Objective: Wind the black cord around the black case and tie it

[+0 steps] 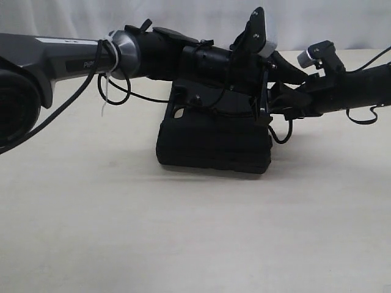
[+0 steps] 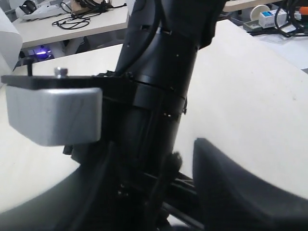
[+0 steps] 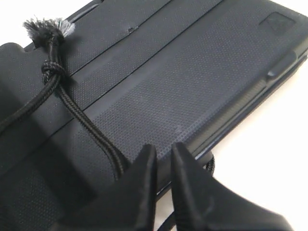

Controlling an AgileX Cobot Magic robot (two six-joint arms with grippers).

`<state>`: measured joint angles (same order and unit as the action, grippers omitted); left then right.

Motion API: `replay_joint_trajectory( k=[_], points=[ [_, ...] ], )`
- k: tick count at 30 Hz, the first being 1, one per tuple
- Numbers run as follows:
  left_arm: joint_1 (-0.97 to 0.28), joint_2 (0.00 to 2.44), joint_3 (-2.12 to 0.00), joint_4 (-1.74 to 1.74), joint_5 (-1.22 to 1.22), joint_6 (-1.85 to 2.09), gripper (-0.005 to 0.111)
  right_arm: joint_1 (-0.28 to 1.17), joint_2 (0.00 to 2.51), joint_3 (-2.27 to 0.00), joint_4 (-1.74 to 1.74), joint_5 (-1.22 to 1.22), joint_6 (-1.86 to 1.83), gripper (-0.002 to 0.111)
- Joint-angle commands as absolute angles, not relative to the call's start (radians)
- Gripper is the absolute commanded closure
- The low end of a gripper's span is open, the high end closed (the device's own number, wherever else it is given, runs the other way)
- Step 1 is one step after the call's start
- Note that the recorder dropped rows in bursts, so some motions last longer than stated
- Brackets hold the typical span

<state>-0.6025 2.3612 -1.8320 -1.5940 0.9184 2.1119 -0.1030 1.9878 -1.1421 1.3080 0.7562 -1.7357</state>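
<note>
Bright even light, soft shadows, blurry close-ups

Stippled black case [image 3: 192,72], black cord [image 3: 83,121]

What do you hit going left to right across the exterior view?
left arm's grey link → white zip tie → black case → right arm

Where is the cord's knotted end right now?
In the right wrist view, the cord has its knotted end lying on the lid of the case, beside a ridge, apart from the right gripper.
</note>
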Motion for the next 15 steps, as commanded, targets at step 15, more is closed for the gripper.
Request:
replay_joint_trajectory(
  k=[15],
  points=[
    [-0.603, 2.35, -1.839, -1.615, 0.757, 2.122, 0.107, -0.104, 1.958, -1.139, 1.297, 0.759, -1.776, 0.091]
  ],
)
